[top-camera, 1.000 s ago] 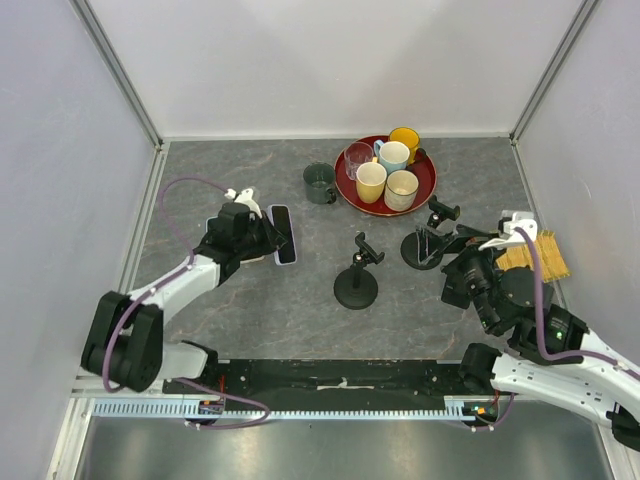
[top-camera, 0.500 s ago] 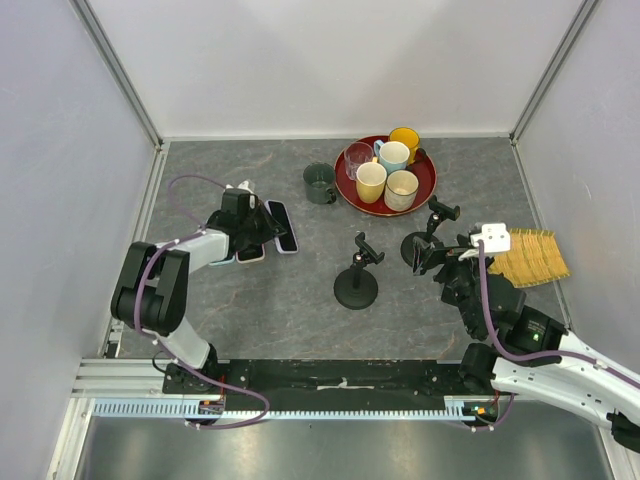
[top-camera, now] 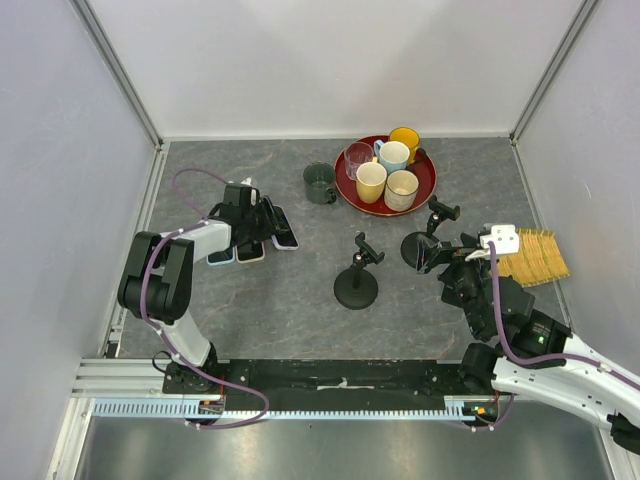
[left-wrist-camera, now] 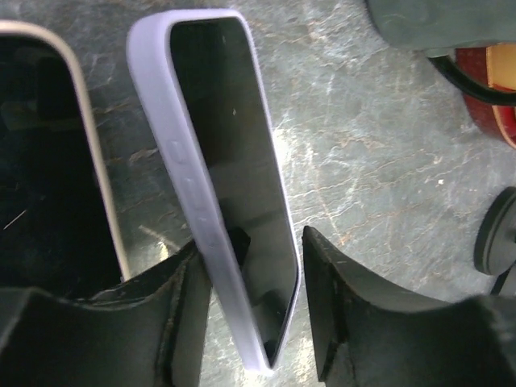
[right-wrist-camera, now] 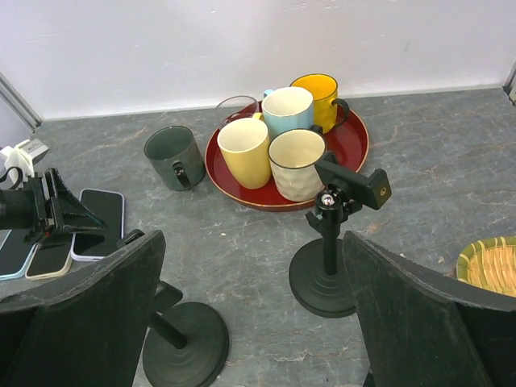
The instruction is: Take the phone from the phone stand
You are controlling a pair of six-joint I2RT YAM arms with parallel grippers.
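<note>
The phone point(top-camera: 282, 227), black with a lavender case, is on the table at the left, off any stand. In the left wrist view the phone point(left-wrist-camera: 230, 161) is tilted on its long edge between my fingers. My left gripper point(left-wrist-camera: 251, 258) straddles its near end: the left finger touches the case and a small gap shows at the right finger. From above, the left gripper point(top-camera: 262, 222) is low over the phones. Two black phone stands point(top-camera: 356, 285) point(top-camera: 420, 248) stand empty. My right gripper point(right-wrist-camera: 251, 266) is wide open and empty, beside the right stand point(right-wrist-camera: 330, 270).
Two more phones point(top-camera: 250, 252) point(top-camera: 222, 256) lie left of the lavender one. A red tray point(top-camera: 428, 188) with several mugs and a glass stands at the back, a grey-green mug point(top-camera: 320, 183) beside it. A yellow bamboo mat point(top-camera: 535, 257) lies at the right.
My left arm has folded back and its gripper has settled around the lavender phone, which has shifted slightly toward the back. My right gripper has lowered slightly beside the right stand.
</note>
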